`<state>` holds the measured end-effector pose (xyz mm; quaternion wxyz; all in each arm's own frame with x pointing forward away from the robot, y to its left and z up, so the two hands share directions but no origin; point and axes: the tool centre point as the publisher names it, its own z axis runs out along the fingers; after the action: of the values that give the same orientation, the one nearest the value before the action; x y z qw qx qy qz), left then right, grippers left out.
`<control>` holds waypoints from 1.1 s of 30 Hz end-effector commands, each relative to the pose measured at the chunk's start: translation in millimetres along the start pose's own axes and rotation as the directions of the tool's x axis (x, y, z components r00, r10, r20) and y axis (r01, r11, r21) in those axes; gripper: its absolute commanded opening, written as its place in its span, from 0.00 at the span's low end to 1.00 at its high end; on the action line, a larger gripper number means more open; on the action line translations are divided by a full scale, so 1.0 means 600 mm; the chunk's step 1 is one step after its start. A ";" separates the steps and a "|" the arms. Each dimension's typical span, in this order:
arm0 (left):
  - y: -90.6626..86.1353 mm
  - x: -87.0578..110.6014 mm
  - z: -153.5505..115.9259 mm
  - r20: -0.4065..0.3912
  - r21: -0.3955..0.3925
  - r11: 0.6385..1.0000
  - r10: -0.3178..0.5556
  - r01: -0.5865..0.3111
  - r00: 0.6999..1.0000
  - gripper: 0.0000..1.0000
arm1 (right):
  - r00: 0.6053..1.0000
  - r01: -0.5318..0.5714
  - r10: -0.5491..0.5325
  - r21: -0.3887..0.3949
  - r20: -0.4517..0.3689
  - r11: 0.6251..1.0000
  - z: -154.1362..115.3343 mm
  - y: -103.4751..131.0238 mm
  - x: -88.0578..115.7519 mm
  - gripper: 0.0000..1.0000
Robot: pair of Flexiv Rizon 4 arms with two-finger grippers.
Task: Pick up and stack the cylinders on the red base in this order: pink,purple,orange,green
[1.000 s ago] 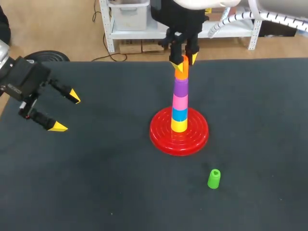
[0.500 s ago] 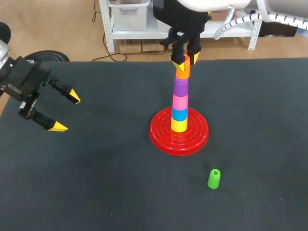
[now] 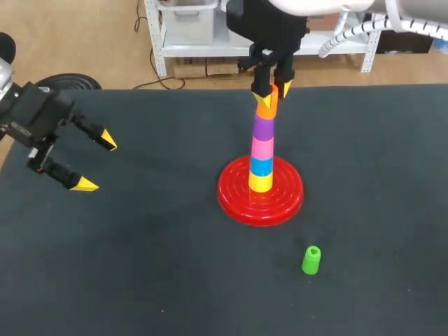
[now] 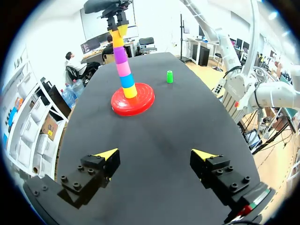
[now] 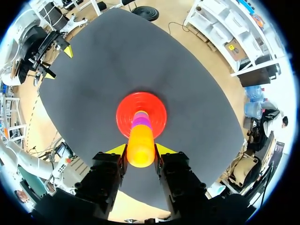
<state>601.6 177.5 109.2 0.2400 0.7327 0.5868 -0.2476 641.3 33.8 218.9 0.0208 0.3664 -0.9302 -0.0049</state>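
Right claw [image 3: 274, 96], pinching the orange cylinder [image 3: 264, 108]: I am holding it steady on the purple cylinder [image 3: 263, 126] above the red base [image 3: 234, 196]; left claw [image 3: 98, 162] spread, idle; green cylinder [image 3: 311, 260] lies on the table [image 3: 140, 266], due next.

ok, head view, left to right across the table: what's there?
Left end effector, open → red base carrying the cylinder stack → green cylinder. Right end effector, shut on the orange cylinder atop the stack, overlaps the base, so unplaced.
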 end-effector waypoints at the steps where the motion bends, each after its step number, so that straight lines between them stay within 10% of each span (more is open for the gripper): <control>1: -0.001 0.001 0.001 0.000 -0.002 1.000 0.001 -0.001 1.000 1.00 | 1.000 0.000 0.000 -0.006 -0.010 1.000 0.003 -0.004 -0.007 0.00; 33: -0.001 0.001 0.001 0.000 -0.002 1.000 0.001 -0.001 1.000 1.00 | 0.996 0.001 -0.003 -0.031 -0.086 1.000 0.024 -0.009 -0.017 0.00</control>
<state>601.6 177.5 109.2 0.2400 0.7327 0.5868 -0.2476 651.8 38.7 211.2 0.0680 0.3671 -0.9277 -0.0017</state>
